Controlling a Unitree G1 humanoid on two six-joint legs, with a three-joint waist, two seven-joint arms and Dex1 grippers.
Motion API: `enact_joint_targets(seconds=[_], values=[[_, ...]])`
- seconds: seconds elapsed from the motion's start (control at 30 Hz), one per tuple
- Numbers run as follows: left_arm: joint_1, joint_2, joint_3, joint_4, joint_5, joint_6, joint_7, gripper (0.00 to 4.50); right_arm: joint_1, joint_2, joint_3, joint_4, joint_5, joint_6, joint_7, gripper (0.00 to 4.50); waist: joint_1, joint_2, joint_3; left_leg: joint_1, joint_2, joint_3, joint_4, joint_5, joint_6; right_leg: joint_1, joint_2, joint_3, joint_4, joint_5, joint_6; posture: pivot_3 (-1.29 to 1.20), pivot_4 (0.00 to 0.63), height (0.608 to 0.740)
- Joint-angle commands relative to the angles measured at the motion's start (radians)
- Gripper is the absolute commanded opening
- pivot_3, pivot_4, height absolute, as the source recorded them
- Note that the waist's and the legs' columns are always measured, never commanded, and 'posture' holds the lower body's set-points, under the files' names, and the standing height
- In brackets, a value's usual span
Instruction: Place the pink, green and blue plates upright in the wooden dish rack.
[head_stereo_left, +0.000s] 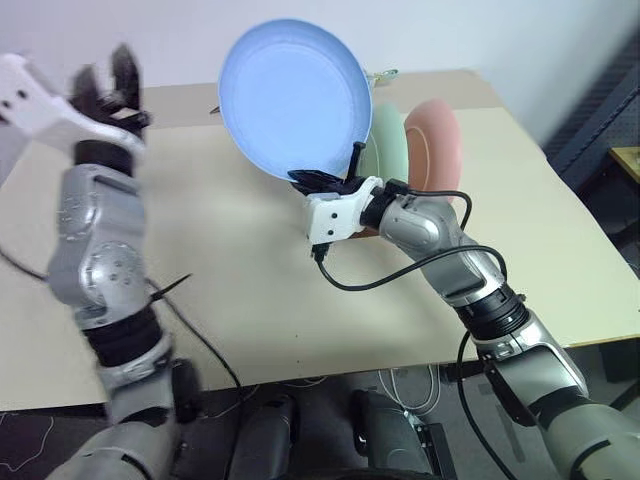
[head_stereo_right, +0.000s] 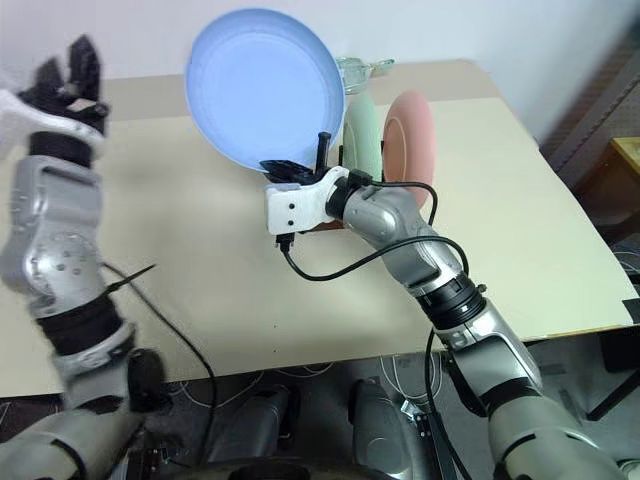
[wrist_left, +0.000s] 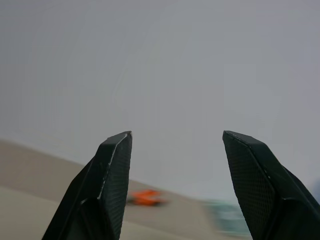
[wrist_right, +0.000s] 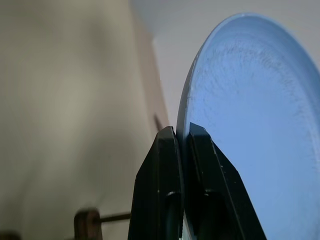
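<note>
Blue plate (head_stereo_left: 295, 95) pinched upright by right gripper (head_stereo_left: 322, 180) — left gripper (head_stereo_left: 108, 82) raised, jaws spread.

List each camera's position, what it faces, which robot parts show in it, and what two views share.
Head eyes: forward-down over the table; both arms, blue plate, green plate, pink plate.
Left wrist: open left gripper, facing the wall.
Right wrist: right gripper shut on the plate's rim.
Shared: right wrist and head show the blue plate.
</note>
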Motion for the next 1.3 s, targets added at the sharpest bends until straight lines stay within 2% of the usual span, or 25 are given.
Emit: enact_joint_targets(seconds=[0.03, 0.1, 0.2, 0.3, 0.43, 0.67, 1.17, 1.27, 1.3], values=[[0.168, 0.090, -0.120, 0.037, 0.167, -0.123, -0.136, 2.95, -0.012, 0.094, -0.148, -0.151, 0.298, 0.077, 0.016, 0.00, 0.002, 0.000, 0.000, 0.000, 0.000, 0.000, 0.000, 0.000, 0.000, 0.000, 0.000, 0.000, 0.000, 0.000, 0.000, 0.00, 0.150, 0.738], [0.246, 0.097, -0.164, 0.050, 0.193, -0.163, -0.189, 2.95, -0.002, 0.156, -0.211, -0.221, 0.485, 0.207, 0.037, 0.00, 0.012, 0.000, 0.000, -0.001, 0.000, -0.001, 0.000, -0.002, 0.004, 0.000, -0.001, 0.000, 0.000, 0.000, 0.000, 0.00, 0.150, 0.738], [0.372, 0.041, -0.262, 0.039, 0.197, -0.216, -0.273, 2.95, 0.042, 0.267, -0.332, -0.342, 0.899, 0.522, -0.035, 0.00, 0.014, 0.000, -0.001, -0.002, 0.000, -0.005, 0.002, -0.003, 0.005, 0.002, -0.001, -0.002, -0.001, 0.000, 0.000, 0.00, 0.150, 0.738], [0.452, 0.006, -0.346, 0.028, 0.218, -0.282, -0.346, 2.95, 0.084, 0.327, -0.396, -0.375, 1.044, 0.651, -0.140, 0.00, 0.009, 0.000, 0.000, -0.001, 0.000, -0.005, 0.001, -0.004, 0.006, 0.001, -0.002, -0.002, -0.001, 0.000, -0.001, 0.00, 0.150, 0.738], [0.495, -0.018, -0.406, -0.016, 0.183, -0.281, -0.433, 2.95, 0.103, 0.340, -0.436, -0.365, 1.128, 0.727, -0.216, 0.00, 0.004, 0.004, 0.001, -0.002, 0.001, -0.004, 0.000, -0.004, 0.006, -0.002, -0.002, -0.001, 0.000, -0.001, -0.004, 0.00, 0.150, 0.738], [0.508, -0.026, -0.456, -0.048, 0.192, -0.249, -0.503, 2.95, 0.120, 0.322, -0.474, -0.330, 1.226, 0.808, -0.254, 0.00, 0.002, 0.007, 0.000, -0.002, 0.001, -0.002, -0.001, -0.004, 0.006, -0.003, -0.001, 0.000, 0.001, 0.000, -0.002, 0.00, 0.150, 0.738], [0.513, -0.043, -0.483, -0.072, 0.212, -0.232, -0.523, 2.95, 0.110, 0.296, -0.497, -0.209, 1.276, 0.861, -0.291, 0.00, 0.003, 0.007, 0.000, -0.002, 0.001, -0.002, 0.000, -0.003, 0.006, -0.002, -0.001, -0.001, 0.001, 0.000, -0.002, 0.00, 0.150, 0.738], [0.512, -0.048, -0.487, -0.074, 0.214, -0.228, -0.525, 3.02, 0.104, 0.285, -0.495, -0.189, 1.255, 0.855, -0.288, 0.89, 0.003, 0.007, 0.000, -0.002, 0.001, -0.002, 0.000, -0.003, 0.006, -0.002, -0.001, -0.001, 0.001, 0.000, -0.002, 0.00, 0.150, 0.738], [0.512, -0.050, -0.488, -0.075, 0.215, -0.227, -0.526, 3.02, 0.100, 0.279, -0.492, -0.187, 1.243, 0.849, -0.285, 1.38, 0.003, 0.007, 0.000, -0.002, 0.001, -0.002, 0.000, -0.003, 0.006, -0.002, -0.001, -0.001, 0.001, 0.000, -0.002, 0.00, 0.150, 0.738]])
